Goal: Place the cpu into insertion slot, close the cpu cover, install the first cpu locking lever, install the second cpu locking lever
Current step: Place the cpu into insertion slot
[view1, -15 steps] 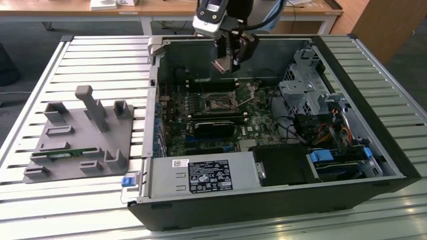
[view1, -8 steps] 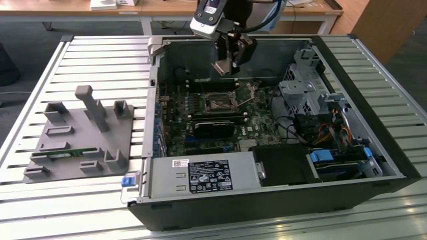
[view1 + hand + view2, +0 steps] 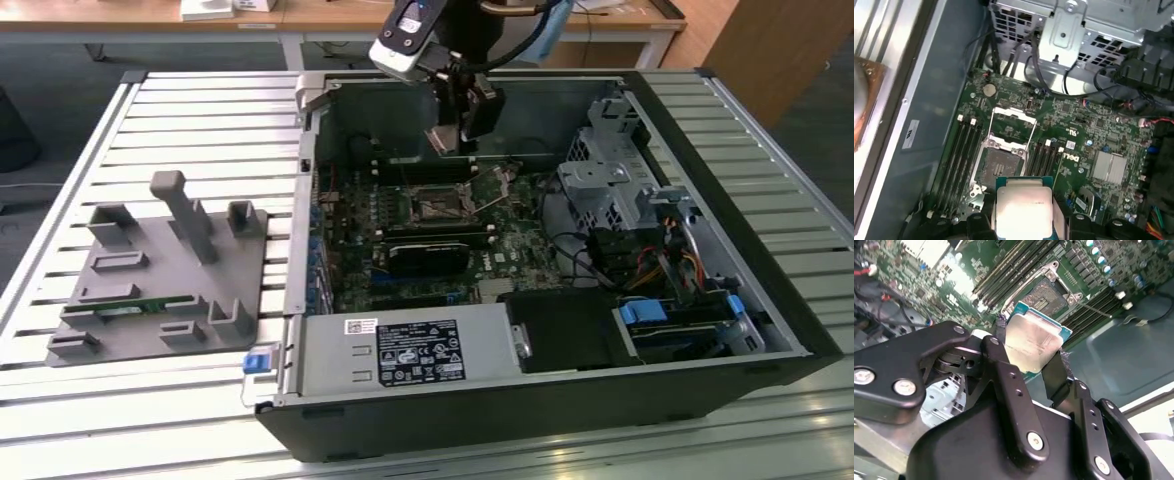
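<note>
1. cpu (image 3: pixel 1031 342) (image 3: pixel 1021 210) (image 3: pixel 445 140): gripped by two opposite edges, silver face toward both wrist cameras. Hanging in the air over the open computer case (image 3: pixel 747 330), touching nothing but the pads.
2. Jaws: black, narrow, clamped onto the cpu, one finger on each side.
3. In the exterior view, held above the case interior. Close to the case wall opposite the labelled power supply (image 3: pixel 400 355).
4. insertion slot (image 3: pixel 999 167) (image 3: pixel 1046 295) (image 3: pixel 434 205): bare, dark pin grid exposed. Below the cpu and clearly apart from it, on the green motherboard (image 3: pixel 1094 130).
5. cpu cover (image 3: pixel 1014 115): swung open, off the slot, hinged up at the slot edge nearest the round coin cell (image 3: pixel 989 90).
6. Thin wire lever (image 3: pixel 1094 307) sticking out beside the slot. Cannot tell which lever.
7. Long black memory slots (image 3: pixel 961 150) flanking the slot on both sides.
8. Black card (image 3: pixel 427 255) on the board between the slot and the power supply. Metal drive cage (image 3: pixel 607 180) along the case wall at the exterior view's right.
9. Case lying on its side on the slatted desk (image 3: pixel 200 100), toward the desk edge at the exterior view's right.
10. Grey fixture block (image 3: pixel 147 290) near the desk edge at the exterior view's left, well apart from the cpu.
</note>
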Tool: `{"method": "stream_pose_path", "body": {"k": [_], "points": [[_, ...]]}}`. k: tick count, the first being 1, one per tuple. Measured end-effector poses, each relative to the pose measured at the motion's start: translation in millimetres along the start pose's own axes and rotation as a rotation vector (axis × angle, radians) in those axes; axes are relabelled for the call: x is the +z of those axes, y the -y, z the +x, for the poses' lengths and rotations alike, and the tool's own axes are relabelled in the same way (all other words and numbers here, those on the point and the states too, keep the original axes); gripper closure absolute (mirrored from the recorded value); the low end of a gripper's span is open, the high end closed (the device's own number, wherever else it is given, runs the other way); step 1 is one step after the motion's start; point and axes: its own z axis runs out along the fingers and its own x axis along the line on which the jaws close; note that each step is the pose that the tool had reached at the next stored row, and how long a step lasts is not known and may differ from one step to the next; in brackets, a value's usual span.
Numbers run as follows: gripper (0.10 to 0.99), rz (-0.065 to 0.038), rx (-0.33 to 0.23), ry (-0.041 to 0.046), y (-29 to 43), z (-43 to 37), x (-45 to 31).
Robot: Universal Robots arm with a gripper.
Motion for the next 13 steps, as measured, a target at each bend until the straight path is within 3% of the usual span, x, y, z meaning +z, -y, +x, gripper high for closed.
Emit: {"method": "stream_pose_path", "body": {"k": [13], "points": [[0.549, -0.002, 0.223, 0.0184, 0.7, 0.0, 8.2]]}}
